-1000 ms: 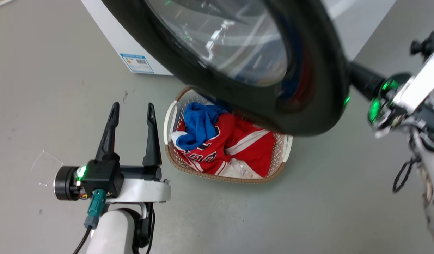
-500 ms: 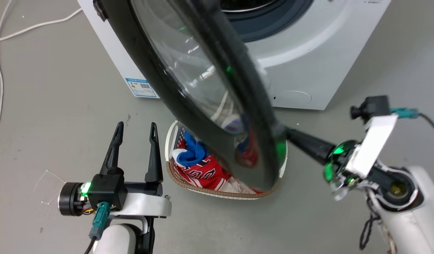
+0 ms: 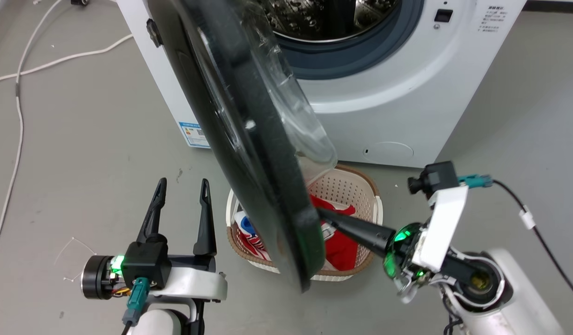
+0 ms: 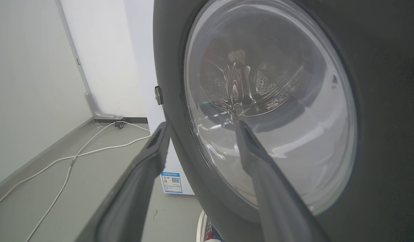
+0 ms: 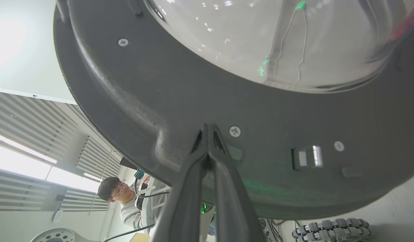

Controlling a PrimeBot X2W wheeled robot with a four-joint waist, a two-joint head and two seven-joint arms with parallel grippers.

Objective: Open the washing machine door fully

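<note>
One washer (image 3: 407,93) stands at top, its drum open to us. Its one door (image 3: 249,153) hangs from the hinge on our left and stands swung out, nearly edge-on in the head view. Its long line runs from the hinge down to the free edge over the one basket (image 3: 347,186).

We count two grippers. The right gripper (image 3: 324,215) has its fingers pressed together, holding nothing. Its tip touches the door's inner face near the free edge, so the door lies to its left. The left gripper (image 3: 183,182) is spread and empty. It sits on the outer side, near the door but apart from it. The right arm is thus the nearer, and we judge that further opening calls for a push leftward.
</note>
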